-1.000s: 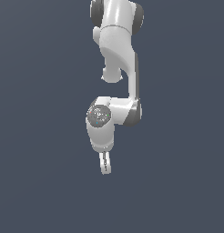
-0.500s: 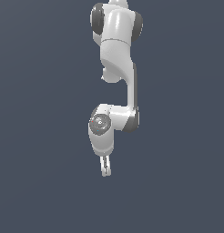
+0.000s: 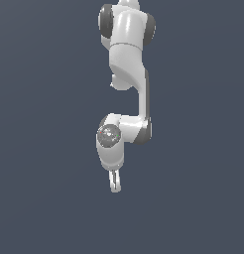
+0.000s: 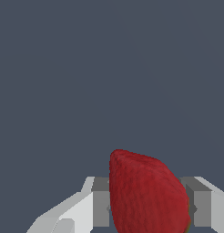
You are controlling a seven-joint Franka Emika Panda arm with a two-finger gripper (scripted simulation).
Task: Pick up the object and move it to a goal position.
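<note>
In the wrist view the red strawberry-shaped object fills the space between my two grey finger pads, which press on it from both sides. My gripper is shut on it. In the exterior view the white arm hangs down and the gripper points downward at the arm's lower end, fingers close together. The object is too small to make out there and is hidden by the fingers.
A plain dark grey-blue surface fills the background in both views. The arm's wrist joint sits just above the gripper. No other objects are in view.
The wrist and gripper have shifted slightly, with the gripper still shut and pointing down.
</note>
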